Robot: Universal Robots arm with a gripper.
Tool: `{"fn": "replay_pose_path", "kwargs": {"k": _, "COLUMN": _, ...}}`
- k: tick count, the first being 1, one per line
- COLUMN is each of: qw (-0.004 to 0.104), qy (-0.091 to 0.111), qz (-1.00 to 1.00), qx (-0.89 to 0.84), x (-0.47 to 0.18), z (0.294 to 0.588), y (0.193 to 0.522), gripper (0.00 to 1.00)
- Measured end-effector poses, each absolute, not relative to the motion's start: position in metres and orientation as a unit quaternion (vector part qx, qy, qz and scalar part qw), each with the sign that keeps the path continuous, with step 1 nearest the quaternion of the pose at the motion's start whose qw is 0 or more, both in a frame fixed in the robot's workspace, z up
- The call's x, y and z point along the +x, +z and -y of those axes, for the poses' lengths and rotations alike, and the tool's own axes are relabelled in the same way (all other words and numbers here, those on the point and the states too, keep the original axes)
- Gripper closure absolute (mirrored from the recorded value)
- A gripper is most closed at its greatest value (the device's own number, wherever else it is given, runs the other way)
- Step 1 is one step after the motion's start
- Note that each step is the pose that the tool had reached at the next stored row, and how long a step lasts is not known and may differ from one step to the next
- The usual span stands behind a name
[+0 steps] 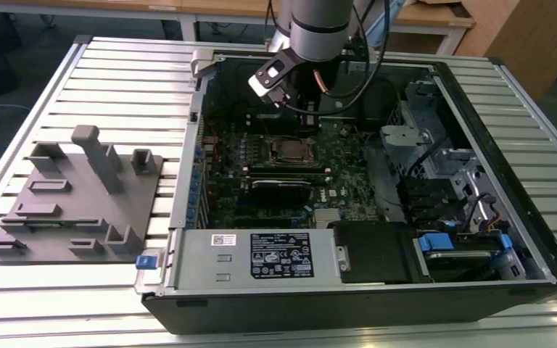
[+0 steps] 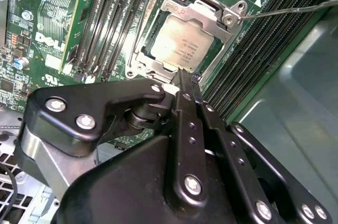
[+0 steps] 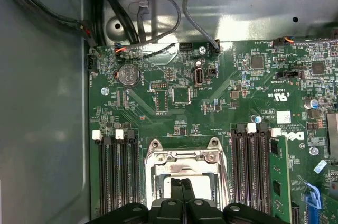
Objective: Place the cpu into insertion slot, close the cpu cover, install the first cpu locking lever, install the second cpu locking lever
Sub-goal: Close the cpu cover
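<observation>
In the exterior view the arm (image 1: 315,29) reaches into the computer case (image 1: 356,315), over the insertion slot (image 1: 286,150). In the second wrist view the cpu (image 2: 185,44) sits in the slot under the closed cpu cover (image 2: 207,17), and 1 thin locking lever (image 2: 285,10) stands free. The gripper (image 2: 182,76), fingers together and empty, is at the cover's edge. The first wrist view shows the gripper (image 3: 182,184) likewise. I judge the lever step is in hand; it needs exact contact.
</observation>
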State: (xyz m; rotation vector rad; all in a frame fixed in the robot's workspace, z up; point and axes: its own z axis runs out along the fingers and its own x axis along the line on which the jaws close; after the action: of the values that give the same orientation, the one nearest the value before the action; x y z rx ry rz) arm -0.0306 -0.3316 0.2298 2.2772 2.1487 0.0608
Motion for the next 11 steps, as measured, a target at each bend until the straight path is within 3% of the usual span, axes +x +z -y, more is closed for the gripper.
{"fn": "replay_pose_path", "kwargs": {"k": 11, "qw": 0.005, "qy": 0.020, "qz": -0.687, "qx": 0.726, "x": -0.0308, "z": 0.3316, "y": 0.2293, "gripper": 0.90}}
